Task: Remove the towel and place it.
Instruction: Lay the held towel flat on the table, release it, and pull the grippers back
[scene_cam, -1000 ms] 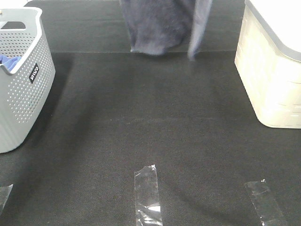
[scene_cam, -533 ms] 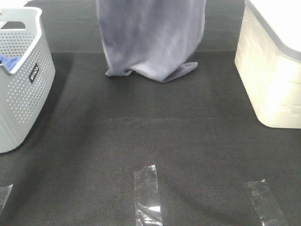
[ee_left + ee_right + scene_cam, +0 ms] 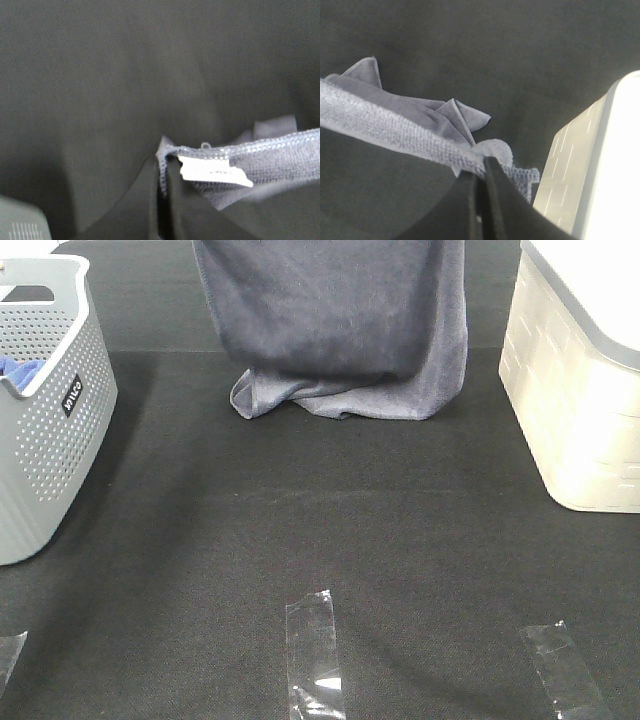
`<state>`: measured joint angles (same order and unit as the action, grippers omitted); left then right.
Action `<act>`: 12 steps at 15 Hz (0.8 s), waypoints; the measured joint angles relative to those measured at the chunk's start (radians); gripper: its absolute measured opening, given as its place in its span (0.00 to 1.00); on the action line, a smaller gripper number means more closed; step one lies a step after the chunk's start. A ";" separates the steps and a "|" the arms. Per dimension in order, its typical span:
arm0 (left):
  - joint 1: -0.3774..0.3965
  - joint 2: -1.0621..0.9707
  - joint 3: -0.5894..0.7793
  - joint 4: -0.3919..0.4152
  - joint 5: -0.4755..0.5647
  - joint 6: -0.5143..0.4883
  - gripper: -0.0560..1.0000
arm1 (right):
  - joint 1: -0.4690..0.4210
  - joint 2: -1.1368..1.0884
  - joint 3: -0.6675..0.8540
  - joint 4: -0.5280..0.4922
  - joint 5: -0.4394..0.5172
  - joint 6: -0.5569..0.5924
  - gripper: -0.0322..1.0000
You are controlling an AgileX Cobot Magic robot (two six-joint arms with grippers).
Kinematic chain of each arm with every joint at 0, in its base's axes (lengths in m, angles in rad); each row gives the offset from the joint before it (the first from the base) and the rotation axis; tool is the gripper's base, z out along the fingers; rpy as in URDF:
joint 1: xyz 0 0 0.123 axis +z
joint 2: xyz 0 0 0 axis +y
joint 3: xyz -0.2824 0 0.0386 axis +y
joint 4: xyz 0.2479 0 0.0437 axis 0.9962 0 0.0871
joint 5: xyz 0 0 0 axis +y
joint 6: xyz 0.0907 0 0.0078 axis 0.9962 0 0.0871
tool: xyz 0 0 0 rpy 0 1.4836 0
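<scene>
A black mat (image 3: 300,525) bears a grey perforated basket (image 3: 55,430) at left, a cream bin (image 3: 570,420) at right, and clear tape strips (image 3: 312,645).

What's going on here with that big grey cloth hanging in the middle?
Two robot arms are holding a grey-blue towel up by its top corners. The left pincer is clamped on the corner with the small white tag, and the right pincer is clamped on the other corner. The towel hangs spread out with its lower edge bunched on the black table, between a grey perforated basket and a cream bin.
</scene>
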<state>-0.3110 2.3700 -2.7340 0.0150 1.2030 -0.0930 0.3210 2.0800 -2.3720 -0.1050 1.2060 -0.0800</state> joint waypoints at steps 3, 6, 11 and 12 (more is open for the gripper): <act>-0.012 -0.005 0.025 -0.034 0.004 -0.013 0.05 | -0.003 -0.027 0.086 0.008 0.004 0.008 0.03; -0.060 -0.087 0.205 -0.006 0.007 -0.014 0.05 | -0.007 -0.125 0.283 0.016 0.006 0.014 0.03; -0.118 -0.322 0.718 0.037 0.007 -0.014 0.05 | -0.009 -0.354 0.719 0.190 0.003 0.015 0.03; -0.143 -0.380 0.851 0.031 0.006 -0.014 0.05 | -0.008 -0.395 0.802 0.204 0.003 0.015 0.03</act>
<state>-0.4540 1.9900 -1.8830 0.0460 1.2090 -0.1070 0.3130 1.6850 -1.5700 0.0990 1.2090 -0.0650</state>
